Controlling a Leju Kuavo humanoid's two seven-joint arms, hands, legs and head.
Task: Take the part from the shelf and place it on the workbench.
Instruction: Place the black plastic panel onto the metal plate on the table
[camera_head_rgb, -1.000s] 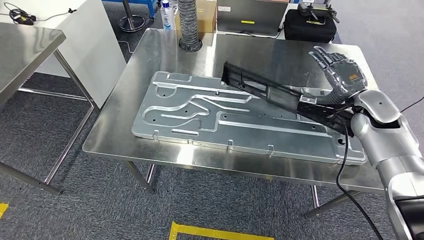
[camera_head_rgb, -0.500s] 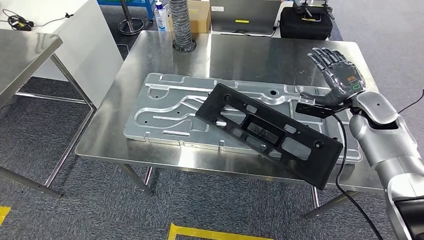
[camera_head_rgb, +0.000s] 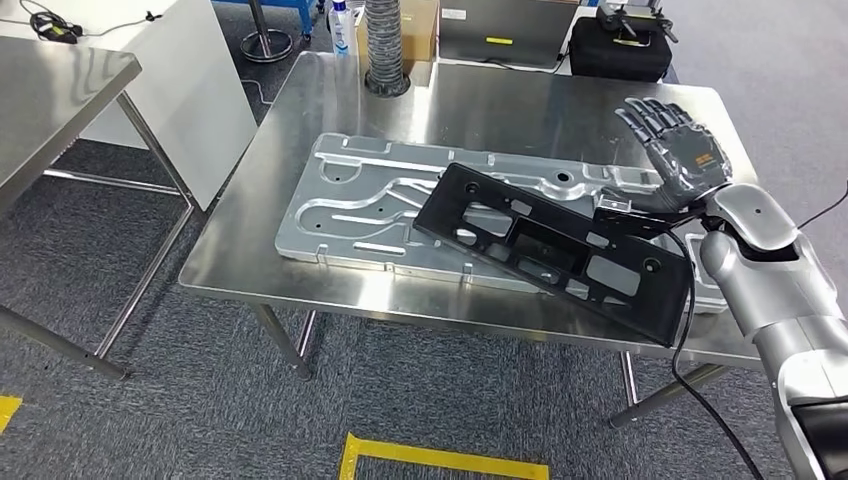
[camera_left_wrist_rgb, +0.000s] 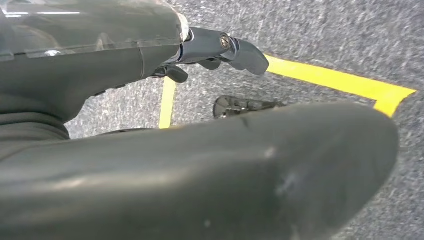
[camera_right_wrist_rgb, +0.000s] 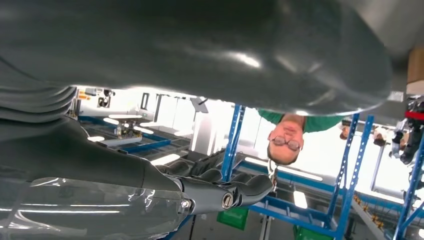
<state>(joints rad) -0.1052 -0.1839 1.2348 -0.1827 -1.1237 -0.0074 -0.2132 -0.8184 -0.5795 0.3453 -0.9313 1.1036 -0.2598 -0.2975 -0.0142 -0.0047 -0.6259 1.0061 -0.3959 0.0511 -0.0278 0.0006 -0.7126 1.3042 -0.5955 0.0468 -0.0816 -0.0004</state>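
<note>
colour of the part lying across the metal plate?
Black part, clearest in the head view.

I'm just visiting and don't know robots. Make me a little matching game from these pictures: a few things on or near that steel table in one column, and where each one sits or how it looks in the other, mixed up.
Things:
1. black plastic part
2. grey metal plate
3. right robot hand
4. yellow floor tape

Descriptions:
A. on the carpet in front of the workbench
B. raised, fingers spread, holding nothing
C. lying flat on the workbench
D. resting slantwise across the plate, one end past the table's front edge

Pairs: 1-D, 2-C, 3-B, 4-A
</note>
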